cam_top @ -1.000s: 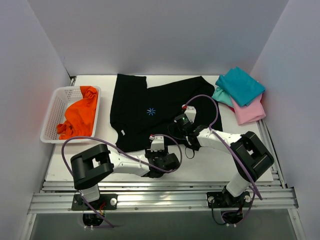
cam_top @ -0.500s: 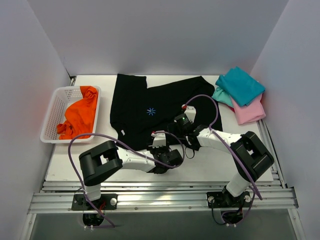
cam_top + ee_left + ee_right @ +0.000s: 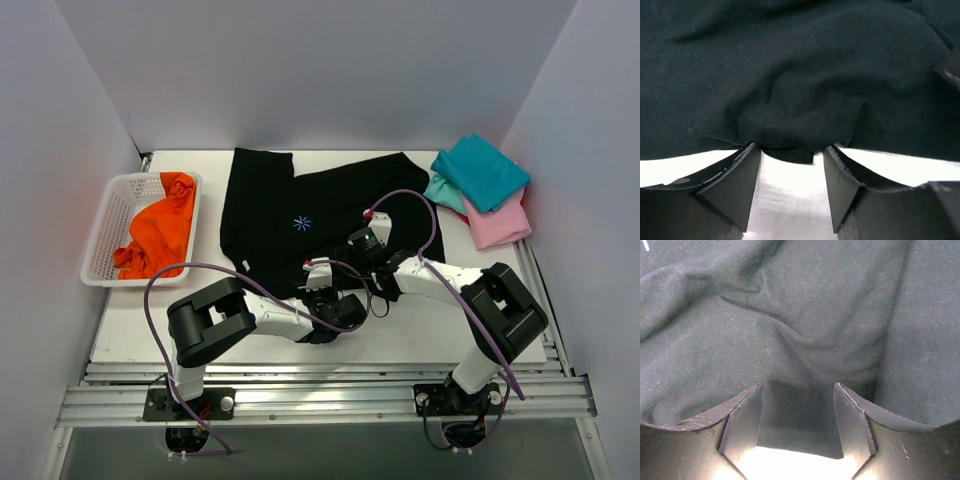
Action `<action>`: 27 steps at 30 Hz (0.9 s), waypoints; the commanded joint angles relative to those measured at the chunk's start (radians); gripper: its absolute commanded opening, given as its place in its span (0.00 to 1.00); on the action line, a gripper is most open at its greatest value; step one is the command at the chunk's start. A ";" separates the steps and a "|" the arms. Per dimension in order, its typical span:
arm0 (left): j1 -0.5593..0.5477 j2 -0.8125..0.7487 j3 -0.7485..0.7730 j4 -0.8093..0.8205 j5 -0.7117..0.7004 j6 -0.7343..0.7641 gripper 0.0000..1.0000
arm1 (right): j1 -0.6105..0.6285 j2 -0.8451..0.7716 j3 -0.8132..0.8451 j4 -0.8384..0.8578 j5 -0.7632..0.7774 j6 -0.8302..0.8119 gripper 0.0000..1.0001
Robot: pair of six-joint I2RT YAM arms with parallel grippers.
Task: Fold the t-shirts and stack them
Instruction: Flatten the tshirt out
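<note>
Black t-shirt (image 3: 300, 215): lay spread and wrinkled at mid-table, starburst mark up, near hem toward 6 o'clock.
Risk, left side: the left gripper (image 3: 790, 150) could close on only the puckered lip of the hem, or on nothing. The cloth reached just to its fingertips, so a shallow bite might slip free on the lift.
Risk, right side: the right gripper (image 3: 797, 387) sat over rumpled cloth, so it could catch two layers at once and drag a crease into the fold.
Risk, both: unequal grips would pull the hem askew and leave a crooked fold.
Left gripper state: fingers spread, bare table (image 3: 430, 335) showing between them, nothing pinched.
Right gripper state: fingers spread, cloth lying across the gap, not squeezed as far as could be judged.
Shirt relative to left gripper: toward 12 o'clock, its hem touching the fingertips.
Shirt relative to right gripper: beneath it and on toward 12 o'clock.
Other shirts: teal t-shirt (image 3: 482, 172) on pink t-shirt (image 3: 497, 222) at 2 o'clock; orange t-shirt (image 3: 160, 225) in the basket (image 3: 105, 235) at 9 o'clock.
Stage: near hem apparently about to be grasped, not yet taken.
</note>
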 commanded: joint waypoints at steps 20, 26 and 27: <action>-0.034 -0.045 -0.029 -0.245 0.197 -0.099 0.02 | 0.014 0.029 0.051 -0.019 0.025 0.006 0.53; -0.092 -0.239 -0.095 -0.427 0.200 -0.170 0.02 | 0.013 0.043 0.059 -0.023 0.024 0.004 0.53; -0.108 -0.257 -0.106 -0.439 0.209 -0.177 0.02 | 0.013 0.040 0.059 -0.023 0.025 0.004 0.53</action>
